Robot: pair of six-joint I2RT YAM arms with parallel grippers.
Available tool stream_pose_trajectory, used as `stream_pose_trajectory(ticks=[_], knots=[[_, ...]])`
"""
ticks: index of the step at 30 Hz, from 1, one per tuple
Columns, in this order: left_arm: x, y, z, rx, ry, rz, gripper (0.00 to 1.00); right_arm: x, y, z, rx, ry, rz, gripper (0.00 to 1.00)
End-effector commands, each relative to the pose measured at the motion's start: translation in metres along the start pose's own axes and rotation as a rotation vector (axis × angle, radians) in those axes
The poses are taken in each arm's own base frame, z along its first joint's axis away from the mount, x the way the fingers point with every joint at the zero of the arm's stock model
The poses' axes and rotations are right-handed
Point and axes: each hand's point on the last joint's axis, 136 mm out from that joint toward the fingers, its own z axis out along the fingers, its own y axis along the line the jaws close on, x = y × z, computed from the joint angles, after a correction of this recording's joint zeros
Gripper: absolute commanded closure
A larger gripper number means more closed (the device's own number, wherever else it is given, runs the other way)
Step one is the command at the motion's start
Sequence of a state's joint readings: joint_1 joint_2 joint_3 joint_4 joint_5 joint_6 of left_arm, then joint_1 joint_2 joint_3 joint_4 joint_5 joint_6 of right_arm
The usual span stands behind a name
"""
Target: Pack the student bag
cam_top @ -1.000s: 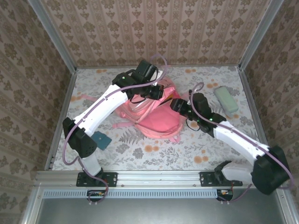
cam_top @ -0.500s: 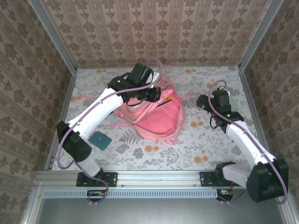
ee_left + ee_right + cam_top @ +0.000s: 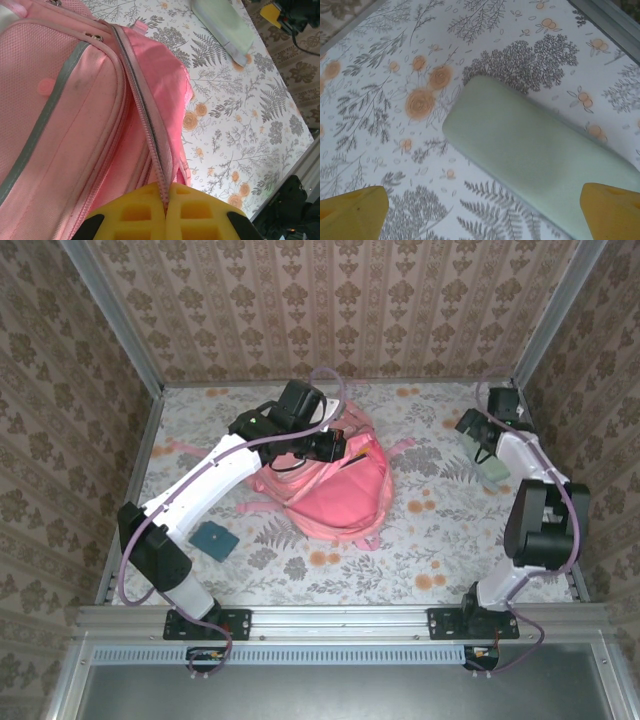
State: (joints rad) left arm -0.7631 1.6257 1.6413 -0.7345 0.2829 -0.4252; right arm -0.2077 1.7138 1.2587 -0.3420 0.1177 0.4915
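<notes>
The student bag (image 3: 335,495), a big pink backpack, lies in the middle of the table with its main opening gaping a little. My left gripper (image 3: 334,446) sits at the bag's far top edge. In the left wrist view its yellow fingers (image 3: 135,212) are shut on the pink zipper edge of the bag (image 3: 75,115). My right gripper (image 3: 480,436) hovers at the far right over a pale green soft case (image 3: 491,469). In the right wrist view its jaws stand wide open (image 3: 482,210), with the green case (image 3: 540,150) lying flat between and beyond them, untouched.
A small teal square item (image 3: 214,538) lies on the floral cloth left of the bag. The green case (image 3: 225,27) is close to the metal frame rail (image 3: 530,440) along the table's right side. Wallpapered walls enclose three sides.
My right arm has swung away from the bag to the far right corner, over the green case, and its jaws have opened wide. The left gripper still pinches the bag's zipper edge.
</notes>
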Motion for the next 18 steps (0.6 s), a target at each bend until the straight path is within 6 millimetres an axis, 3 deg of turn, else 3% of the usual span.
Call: stream_pose_trajectory(ticks=[1,6,11,14,18], knots=[[-0.021,-0.020,-0.023,0.083,-0.099,0.008,1.00,-0.005,-0.001,0.019,-0.056,0.095,0.017,0.01],[-0.023,-0.019,-0.021,0.073,-0.099,0.007,1.00,-0.007,-0.010,0.054,-0.080,0.187,0.065,0.00],[-0.024,-0.016,-0.018,0.062,-0.089,0.008,1.00,0.004,-0.012,0.075,-0.120,0.254,0.090,0.00],[-0.024,-0.015,-0.016,0.062,-0.086,0.009,1.00,0.012,-0.017,0.077,-0.107,0.275,0.084,0.00],[-0.024,-0.013,-0.015,0.061,-0.084,0.011,1.00,0.020,-0.013,0.067,-0.117,0.287,0.064,0.00]])
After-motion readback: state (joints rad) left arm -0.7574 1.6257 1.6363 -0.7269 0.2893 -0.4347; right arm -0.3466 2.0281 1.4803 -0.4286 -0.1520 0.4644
